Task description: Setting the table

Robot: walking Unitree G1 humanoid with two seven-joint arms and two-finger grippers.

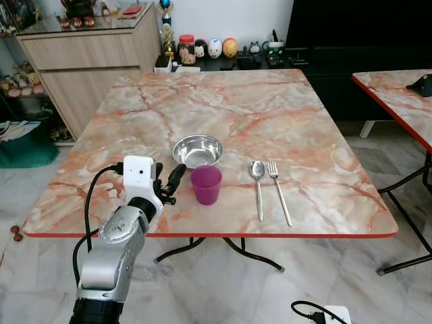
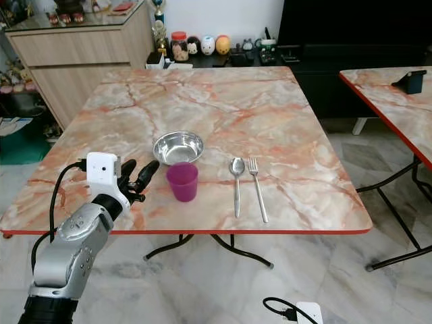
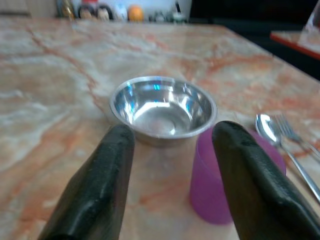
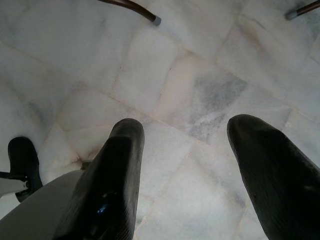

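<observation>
With the left arm raised over the near edge of the table (image 1: 283, 101), the left end effector (image 2: 137, 177) sits just beside the purple cup (image 1: 206, 184), on the cup's left, fingers spread apart and holding nothing. In the left wrist view one black finger (image 3: 102, 185) is clear of the cup and the other (image 3: 250, 180) overlaps its rim; contact cannot be confirmed.

Landmark: purple cup, upright on the marble-patterned table near the front edge.
- Steel bowl (image 1: 198, 150): directly behind the cup, rim very close to it, touching or not unclear. Bowl is empty and upright.
- Spoon (image 1: 258, 185): to the cup's right, apart from it, handle toward the front edge.
- Fork (image 1: 278, 189): just beyond the spoon, roughly parallel, tines away from the front edge.

Right end effector (image 4: 185, 165): hangs low, pointing at the pale tiled floor (image 4: 200, 75), fingers parted, empty.

Second table (image 1: 401, 101) stands well to the cup's right.
</observation>
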